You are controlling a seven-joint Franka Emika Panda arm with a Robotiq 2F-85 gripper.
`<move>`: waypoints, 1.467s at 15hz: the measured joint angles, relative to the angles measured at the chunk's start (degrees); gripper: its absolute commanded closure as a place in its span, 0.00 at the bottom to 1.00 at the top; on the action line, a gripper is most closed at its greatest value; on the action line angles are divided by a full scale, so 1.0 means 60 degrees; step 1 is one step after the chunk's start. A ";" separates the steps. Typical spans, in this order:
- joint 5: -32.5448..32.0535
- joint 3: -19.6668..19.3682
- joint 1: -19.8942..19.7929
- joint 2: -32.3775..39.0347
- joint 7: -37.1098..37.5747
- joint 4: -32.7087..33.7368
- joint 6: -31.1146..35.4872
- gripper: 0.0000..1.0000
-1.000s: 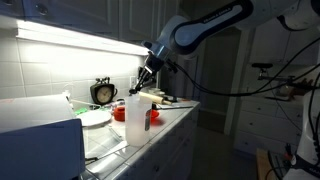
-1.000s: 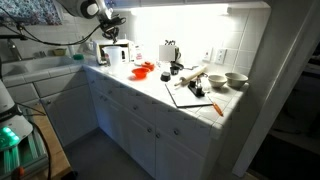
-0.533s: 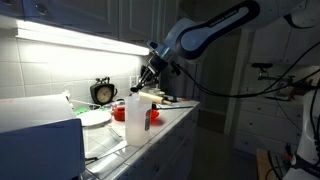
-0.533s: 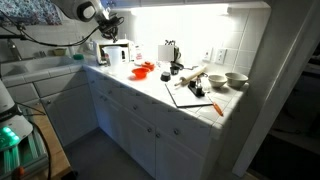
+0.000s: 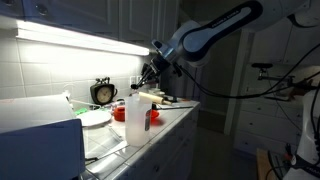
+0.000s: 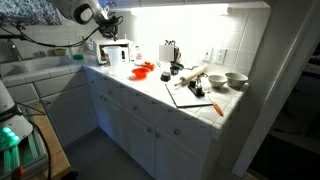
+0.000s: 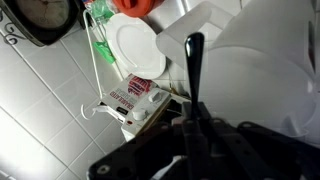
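Observation:
My gripper (image 5: 151, 72) hangs above the kitchen counter (image 5: 165, 125) under the lit cabinet; it also shows in an exterior view (image 6: 105, 22). In the wrist view the jaws (image 7: 193, 122) are shut on a thin black stick-like utensil (image 7: 195, 70) that juts out from between the fingers. Below it in that view lie a white plate (image 7: 138, 45), a white jug (image 7: 215, 35) and a red-and-white carton (image 7: 135, 100). What kind of utensil it is cannot be told.
A black clock (image 5: 102, 92), a white plate (image 5: 95, 117), a translucent jug (image 5: 137, 115) and a red object (image 5: 152, 113) stand on the counter. Farther along are orange dishes (image 6: 143, 70), a rolling pin (image 6: 190, 78), a light board (image 6: 192, 96) and bowls (image 6: 236, 79).
My gripper has risen a little, still holding the black utensil. Nothing else has moved.

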 measured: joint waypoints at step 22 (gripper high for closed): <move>0.0542 -0.0615 -0.0105 0.0544 0.0544 0.1767 -0.4654 0.98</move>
